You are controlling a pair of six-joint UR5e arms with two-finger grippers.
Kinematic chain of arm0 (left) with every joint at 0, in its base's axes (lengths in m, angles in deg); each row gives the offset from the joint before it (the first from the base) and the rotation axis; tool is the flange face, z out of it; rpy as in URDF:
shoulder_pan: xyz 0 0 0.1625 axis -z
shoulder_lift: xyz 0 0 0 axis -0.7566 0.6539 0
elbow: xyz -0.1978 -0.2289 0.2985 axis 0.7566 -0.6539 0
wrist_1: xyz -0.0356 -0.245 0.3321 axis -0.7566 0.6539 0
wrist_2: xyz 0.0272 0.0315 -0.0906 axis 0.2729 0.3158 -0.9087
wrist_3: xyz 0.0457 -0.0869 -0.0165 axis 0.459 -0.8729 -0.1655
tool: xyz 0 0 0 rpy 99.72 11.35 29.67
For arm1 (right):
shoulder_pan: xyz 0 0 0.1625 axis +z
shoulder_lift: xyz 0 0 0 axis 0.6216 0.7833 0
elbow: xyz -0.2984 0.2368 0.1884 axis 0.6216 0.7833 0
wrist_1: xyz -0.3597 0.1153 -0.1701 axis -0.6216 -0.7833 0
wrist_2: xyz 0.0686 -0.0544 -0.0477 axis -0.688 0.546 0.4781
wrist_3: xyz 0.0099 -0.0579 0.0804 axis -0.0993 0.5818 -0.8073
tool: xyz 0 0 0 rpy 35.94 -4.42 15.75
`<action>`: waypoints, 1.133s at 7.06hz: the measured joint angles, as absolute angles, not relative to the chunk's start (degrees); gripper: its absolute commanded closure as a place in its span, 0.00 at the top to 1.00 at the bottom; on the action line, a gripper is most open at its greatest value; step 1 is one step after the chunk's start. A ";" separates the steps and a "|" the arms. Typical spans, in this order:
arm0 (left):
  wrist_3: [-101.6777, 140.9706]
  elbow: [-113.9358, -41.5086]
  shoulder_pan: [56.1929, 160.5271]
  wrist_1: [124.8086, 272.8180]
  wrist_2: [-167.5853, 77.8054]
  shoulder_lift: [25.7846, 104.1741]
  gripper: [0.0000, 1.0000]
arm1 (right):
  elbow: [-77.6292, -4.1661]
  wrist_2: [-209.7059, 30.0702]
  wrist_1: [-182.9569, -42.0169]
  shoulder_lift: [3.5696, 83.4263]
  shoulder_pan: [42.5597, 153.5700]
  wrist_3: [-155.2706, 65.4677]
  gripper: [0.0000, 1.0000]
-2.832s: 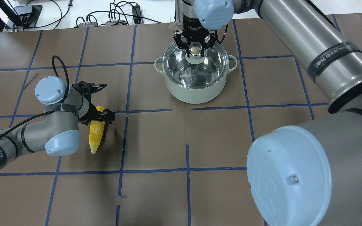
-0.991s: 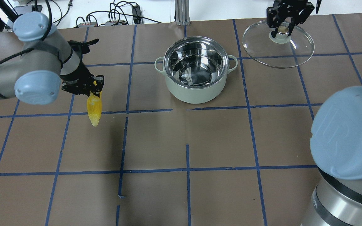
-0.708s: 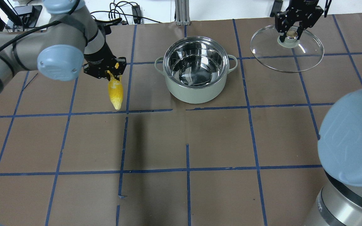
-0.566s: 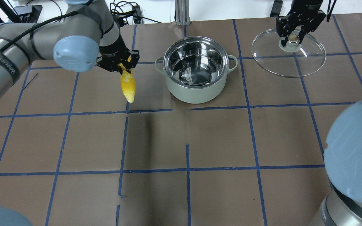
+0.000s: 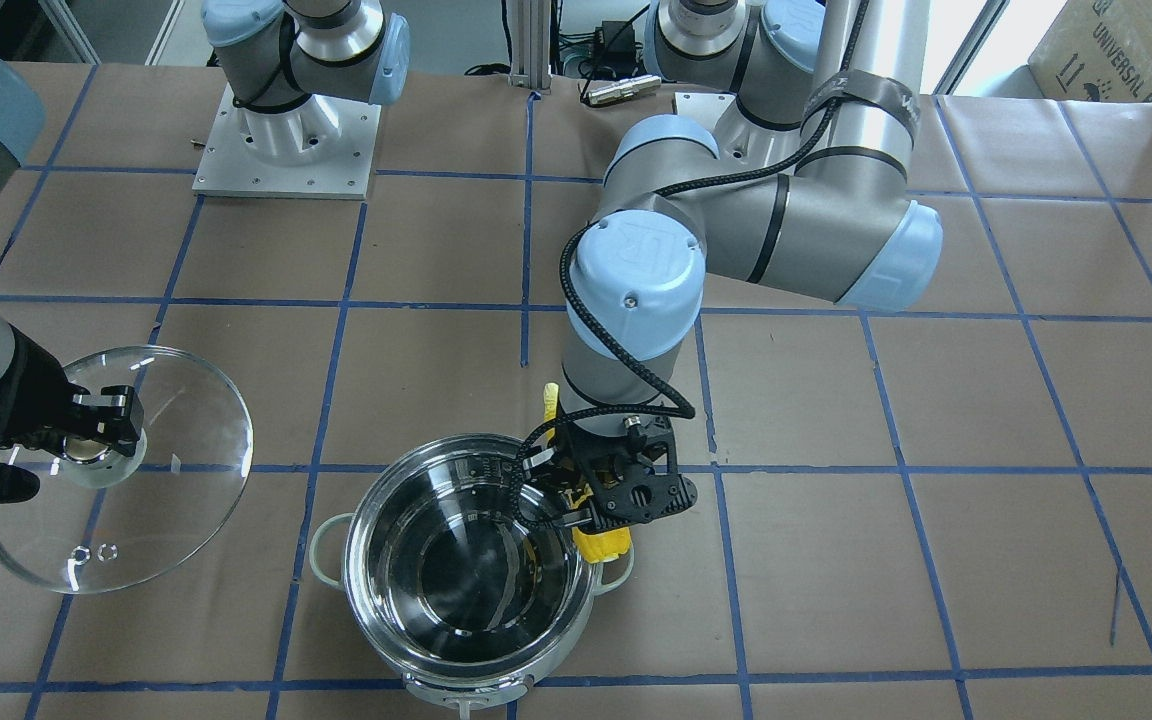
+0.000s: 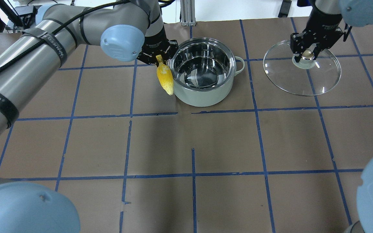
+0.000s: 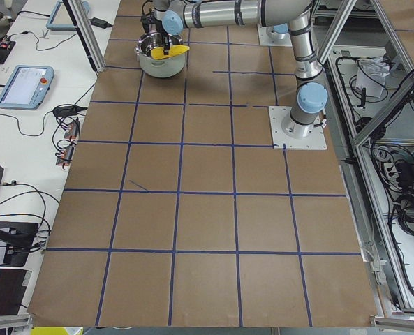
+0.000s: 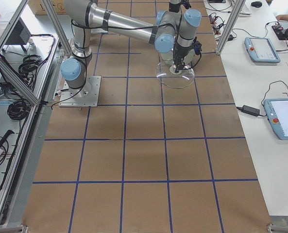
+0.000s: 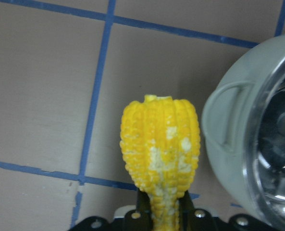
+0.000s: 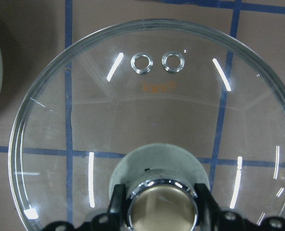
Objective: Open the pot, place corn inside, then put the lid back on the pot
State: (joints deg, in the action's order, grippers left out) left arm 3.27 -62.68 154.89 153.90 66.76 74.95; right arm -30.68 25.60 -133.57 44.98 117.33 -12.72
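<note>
– Over by the pot (image 6: 202,95), what's the corn (image 6: 165,79) situation? Can't see a thing from my desk lol

– Standing right next to it. Left gripper (image 6: 158,58) is clamped on one end of the corn. It hangs just outside the pot's wall, right beside one of the pale side handles (image 9: 223,118). Whether it's actually touching the wall, can't tell from my spot.

– So the pot's open?

– Yep, uncovered, shiny inside. It sits on the brown table (image 6: 193,142) with the blue tape grid.

– Where's the lid (image 6: 303,82) then?

– Off on the pot's other side, well apart from it. Right gripper (image 6: 307,55) has its fingers (image 10: 116,204) pinched on the knob (image 10: 161,209), one on each side. The glass is clear, so you see the tape lines straight through it, and the two little ring vents (image 10: 172,61) sit near the rim. Honestly can't tell if the lid's edge rests on the table or hangs just over it.
</note>
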 measured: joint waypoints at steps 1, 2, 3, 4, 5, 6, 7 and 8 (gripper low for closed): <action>1.75 -62.14 155.86 153.60 66.77 75.90 0.08 | -31.20 25.53 -133.73 45.36 117.17 -12.64 0.07; -0.01 -61.25 156.36 153.52 66.66 76.42 0.08 | -31.44 25.48 -133.79 45.51 117.13 -12.62 0.07; -1.58 -60.22 156.67 153.58 66.44 76.84 0.08 | -31.53 25.44 -133.82 45.55 117.11 -12.64 0.07; -2.34 -59.29 156.95 153.55 66.22 77.36 0.08 | -31.55 25.42 -133.82 45.57 117.10 -12.66 0.06; -2.39 -58.34 157.22 153.37 66.10 78.13 0.08 | -31.57 25.41 -133.82 45.58 117.10 -12.67 0.06; -1.71 -56.89 157.66 153.10 66.08 79.37 0.08 | -31.57 25.40 -133.85 45.58 117.09 -12.67 0.07; -0.20 -54.64 158.40 152.87 66.16 81.14 0.08 | -31.57 25.40 -133.88 45.58 117.09 -12.67 0.07; 1.51 -52.14 159.23 152.74 66.29 83.09 0.08 | -31.57 25.40 -133.89 45.58 117.09 -12.67 0.07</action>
